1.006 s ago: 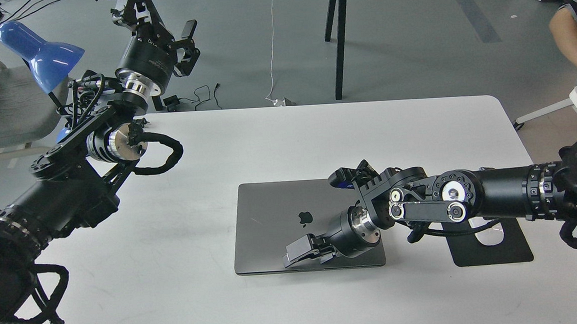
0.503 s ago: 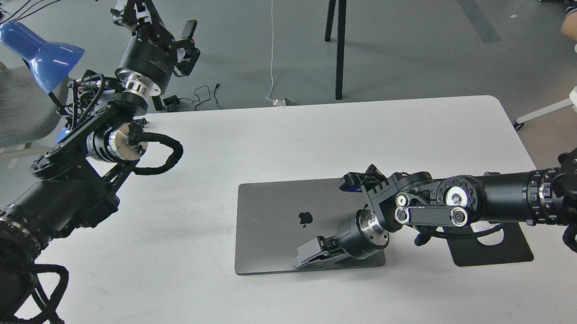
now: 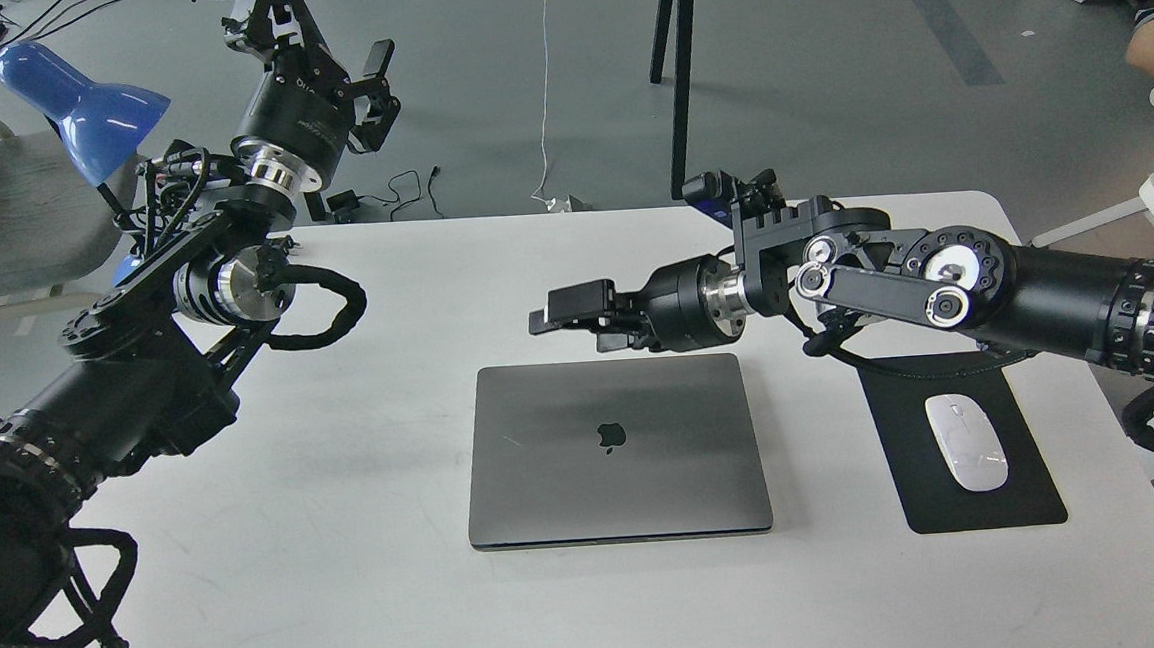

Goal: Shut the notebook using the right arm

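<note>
The notebook (image 3: 615, 450) lay shut near the table's (image 3: 353, 598) front edge, right gripper (image 3: 562, 317) hovered above its far edge, fingers wide apart, holding nothing, left gripper (image 3: 362, 87) unclear.

White table (image 3: 372, 577), closed notebook (image 3: 615, 452) lying flat mid-table; black mouse pad (image 3: 905, 444) to its right, white mouse (image 3: 966, 440) on it

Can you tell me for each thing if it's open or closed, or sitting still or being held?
notebook: closed, flat on the table, nothing touching it.
right hand: empty, in the air past the notebook's far edge.
left hand: empty, raised beyond the table.
white mouse: lying on the black mouse pad.
blue lamp: shade tilted down.
</note>
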Action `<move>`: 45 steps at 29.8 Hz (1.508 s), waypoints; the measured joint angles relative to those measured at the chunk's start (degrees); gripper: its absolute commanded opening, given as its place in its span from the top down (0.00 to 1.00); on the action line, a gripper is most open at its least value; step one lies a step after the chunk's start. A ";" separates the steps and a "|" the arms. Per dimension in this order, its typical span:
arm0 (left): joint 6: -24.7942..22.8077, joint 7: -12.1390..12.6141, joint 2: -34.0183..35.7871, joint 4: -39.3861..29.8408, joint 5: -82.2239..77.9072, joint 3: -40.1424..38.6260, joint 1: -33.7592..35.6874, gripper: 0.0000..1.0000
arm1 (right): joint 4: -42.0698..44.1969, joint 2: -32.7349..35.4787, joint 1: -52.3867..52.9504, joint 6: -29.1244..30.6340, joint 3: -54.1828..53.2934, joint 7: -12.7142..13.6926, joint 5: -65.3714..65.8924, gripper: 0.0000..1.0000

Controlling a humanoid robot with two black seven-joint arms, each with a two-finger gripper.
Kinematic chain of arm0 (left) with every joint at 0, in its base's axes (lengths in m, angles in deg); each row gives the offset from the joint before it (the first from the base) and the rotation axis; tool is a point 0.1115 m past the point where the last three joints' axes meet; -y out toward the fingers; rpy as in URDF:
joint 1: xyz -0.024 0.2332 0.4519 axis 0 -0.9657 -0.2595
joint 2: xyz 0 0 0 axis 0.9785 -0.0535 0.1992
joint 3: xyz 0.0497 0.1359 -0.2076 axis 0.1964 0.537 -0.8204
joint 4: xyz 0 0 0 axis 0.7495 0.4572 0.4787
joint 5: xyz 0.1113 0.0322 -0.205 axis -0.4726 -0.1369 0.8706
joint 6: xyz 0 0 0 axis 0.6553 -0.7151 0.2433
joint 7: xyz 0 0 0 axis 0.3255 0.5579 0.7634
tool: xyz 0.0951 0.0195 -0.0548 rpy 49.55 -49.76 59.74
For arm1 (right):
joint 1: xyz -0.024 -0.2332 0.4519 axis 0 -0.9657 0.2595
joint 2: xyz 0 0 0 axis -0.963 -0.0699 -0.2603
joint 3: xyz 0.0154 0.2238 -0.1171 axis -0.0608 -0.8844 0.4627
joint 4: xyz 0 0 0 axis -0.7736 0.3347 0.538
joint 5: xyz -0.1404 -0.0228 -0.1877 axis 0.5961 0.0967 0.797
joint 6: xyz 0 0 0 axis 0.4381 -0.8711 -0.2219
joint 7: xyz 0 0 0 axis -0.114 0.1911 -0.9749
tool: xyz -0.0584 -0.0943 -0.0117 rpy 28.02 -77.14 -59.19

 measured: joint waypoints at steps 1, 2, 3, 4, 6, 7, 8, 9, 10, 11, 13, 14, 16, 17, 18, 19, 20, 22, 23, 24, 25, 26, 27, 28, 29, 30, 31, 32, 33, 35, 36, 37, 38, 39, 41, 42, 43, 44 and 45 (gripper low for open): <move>0.00 0.00 0.00 0.00 0.00 0.00 0.00 0.00 | 1.37 0.02 0.00 0.04 -3.05 0.00 -0.07 0.00; 0.00 0.00 0.00 0.00 0.00 0.00 0.00 0.00 | 2.97 0.04 -0.04 0.04 -6.76 0.00 -0.16 0.00; 0.00 0.00 0.00 0.00 0.00 0.00 0.00 0.00 | 4.47 0.05 -0.22 0.00 -10.63 -0.02 -0.41 0.00; 0.00 0.00 0.00 0.00 0.00 0.00 0.00 0.00 | 5.85 0.05 -0.51 -0.11 -14.48 -0.06 -1.06 0.00; 0.00 0.00 0.00 0.00 0.00 -0.02 0.00 0.00 | 7.89 0.04 -1.46 -0.30 -20.81 -0.09 -3.77 0.00; 0.00 0.00 0.00 0.00 0.00 -0.03 0.00 0.00 | 8.67 0.01 -2.11 -0.34 -23.60 -0.09 -5.91 0.00; 0.00 0.00 0.00 0.00 0.00 -0.03 0.00 0.00 | 9.20 0.01 -2.67 -0.34 -25.98 -0.09 -8.39 0.00; 0.00 0.00 0.00 0.00 0.00 -0.02 0.00 0.00 | 9.50 0.06 -3.06 -0.34 -27.61 -0.12 -10.62 0.00; 0.00 0.00 0.00 0.00 0.00 -0.02 0.00 0.00 | 9.68 0.30 -3.46 -0.28 -29.03 -0.19 -13.18 0.00; 0.00 0.00 0.00 0.00 0.00 0.00 0.00 0.00 | 9.76 0.82 -3.83 -0.05 -29.97 -0.28 -15.61 0.00; 0.00 0.00 0.00 0.00 0.00 0.02 0.00 0.00 | 9.76 2.36 -4.48 0.71 -30.79 -0.41 -19.89 0.00; 0.00 0.00 0.00 0.00 0.00 0.03 0.00 0.00 | 9.76 3.04 -4.81 1.17 -30.94 -0.46 -21.50 0.00; 0.00 0.00 0.00 0.00 0.00 0.04 0.00 0.00 | 9.73 4.36 -5.89 1.89 -31.11 -0.50 -24.28 0.00; 0.00 0.00 0.00 0.00 0.02 0.05 0.00 0.00 | 9.68 5.10 -6.47 2.03 -31.35 -0.51 -25.27 0.00; 0.00 0.00 0.00 0.00 0.04 0.05 0.00 0.00 | 9.63 5.73 -7.01 2.10 -31.64 -0.55 -25.96 0.00; 0.00 0.00 0.00 0.00 0.05 0.05 0.00 0.00 | 9.54 6.40 -7.68 2.15 -31.94 -0.58 -26.54 0.00; 0.00 0.00 0.00 0.00 0.05 0.05 0.00 0.00 | 9.45 6.96 -8.41 2.16 -32.25 -0.58 -26.93 0.00; 0.00 0.00 0.00 0.00 0.05 0.05 0.00 0.00 | 9.40 7.57 -9.75 2.17 -32.91 -0.72 -27.25 0.00; 0.00 0.00 0.00 0.00 0.06 0.05 0.00 0.00 | 9.42 7.71 -10.52 2.18 -33.46 -0.93 -27.33 0.00; 0.00 0.00 0.00 0.00 0.07 0.05 0.00 0.00 | 9.47 7.79 -11.28 2.19 -34.13 -1.20 -27.36 0.00; 0.00 0.00 0.00 0.00 0.08 0.04 0.00 0.00 | 9.54 7.82 -12.22 2.19 -35.07 -1.56 -27.38 0.00; 0.00 0.00 0.00 0.00 0.08 0.02 0.00 0.00 | 9.58 7.81 -13.32 2.19 -36.33 -2.00 -27.39 0.00; 0.00 0.00 0.00 0.00 0.08 0.01 0.00 0.00 | 9.61 7.78 -14.36 2.19 -37.53 -2.29 -27.39 0.00; 0.00 0.00 0.00 0.00 0.08 0.00 0.00 0.00 | 9.64 7.65 -15.63 2.19 -38.93 -2.54 -27.40 0.00; 0.00 0.00 0.00 0.00 0.08 0.00 0.00 0.00 | 9.64 7.49 -17.00 2.19 -40.28 -2.67 -27.40 0.00; 0.00 0.00 0.00 0.00 0.09 0.00 0.00 0.00 | 9.64 7.38 -18.11 2.19 -41.28 -2.73 -27.40 0.00; 0.00 0.00 0.00 0.00 0.09 0.00 0.00 0.00 | 9.64 7.28 -19.21 2.19 -42.18 -2.77 -27.40 0.00; 0.00 0.00 0.00 0.00 0.08 0.00 0.00 0.00 | 9.64 7.16 -20.22 2.19 -42.78 -2.78 -27.40 0.00; 0.00 0.00 0.00 0.00 0.09 0.00 0.00 0.00 | 9.64 7.01 -20.96 2.19 -43.13 -2.79 -27.40 0.00; 0.00 0.00 0.00 0.00 0.09 0.01 0.00 0.00 | 9.64 6.40 -22.44 2.19 -43.55 -2.83 -27.40 0.00; 0.00 0.00 0.00 0.00 0.09 0.02 0.00 0.00 | 9.61 6.01 -23.03 2.19 -43.69 -2.85 -27.40 0.00; 0.00 0.00 0.00 0.00 0.09 0.03 0.00 0.00 | 9.51 5.67 -23.44 2.19 -43.91 -2.89 -27.40 0.00; 0.00 0.00 0.00 0.00 0.09 0.04 0.00 0.00 | 9.36 5.31 -23.86 2.19 -44.31 -2.95 -27.40 0.00; 0.00 0.00 0.00 0.00 0.09 0.04 0.00 0.00 | 9.28 5.03 -24.19 2.19 -44.78 -2.99 -27.40 0.00; 0.00 0.00 0.00 0.00 0.09 0.04 0.00 0.00 | 9.16 4.61 -24.75 2.19 -46.08 -3.06 -27.40 0.00; 0.00 0.00 0.00 0.00 0.09 0.04 0.00 0.00 | 9.08 4.40 -24.88 2.19 -46.66 -3.07 -27.40 0.00; 0.00 0.00 0.00 0.00 0.09 0.04 0.00 0.00 | 9.04 4.15 -24.91 2.19 -47.02 -3.08 -27.40 0.00; 0.00 0.00 0.00 0.00 0.09 0.03 0.00 0.00 | 9.00 3.79 -24.91 2.19 -47.33 -3.08 -27.40 0.00; 0.00 0.00 0.00 0.00 0.09 0.01 0.00 0.00 | 8.96 3.39 -24.90 2.19 -47.51 -3.08 -27.40 0.00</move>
